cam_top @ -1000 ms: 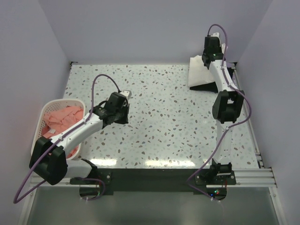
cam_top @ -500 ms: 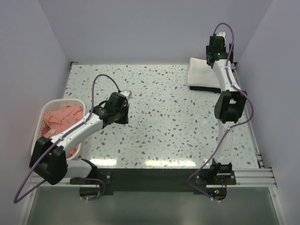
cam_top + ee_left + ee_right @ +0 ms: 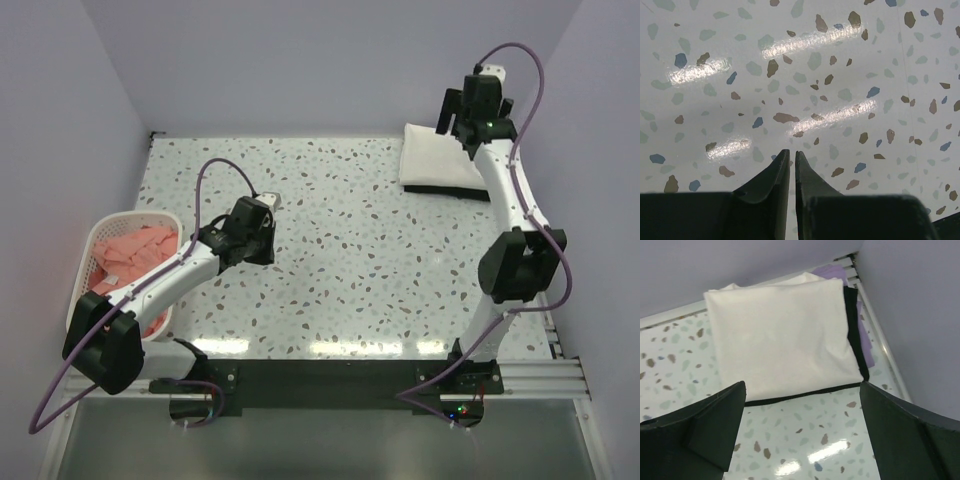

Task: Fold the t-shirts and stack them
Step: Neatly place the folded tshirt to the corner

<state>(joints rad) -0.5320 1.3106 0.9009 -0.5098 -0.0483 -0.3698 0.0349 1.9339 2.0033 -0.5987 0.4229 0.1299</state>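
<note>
A folded white t-shirt (image 3: 780, 335) (image 3: 440, 160) lies flat on a folded black t-shirt (image 3: 852, 325), whose edge shows along the near and right sides, at the far right corner of the table. My right gripper (image 3: 802, 385) (image 3: 475, 125) hovers above the stack's near edge, open wide and empty. Salmon-pink t-shirts (image 3: 130, 260) lie crumpled in the basket at the left. My left gripper (image 3: 792, 151) (image 3: 255, 235) hangs over bare table left of centre. Its jaws stand a narrow slit apart with nothing between them.
The white lattice basket (image 3: 85, 260) sits at the table's left edge beside the left arm. A purple cloth (image 3: 864, 342) peeks out under the stack by the right rail (image 3: 890, 365). Lilac walls enclose the speckled table (image 3: 380, 270) on three sides.
The right gripper opened, let go of the white t-shirt, then rose and drew back; the shirt now lies flat on the stack. The left jaws parted slightly; that arm stayed put.
</note>
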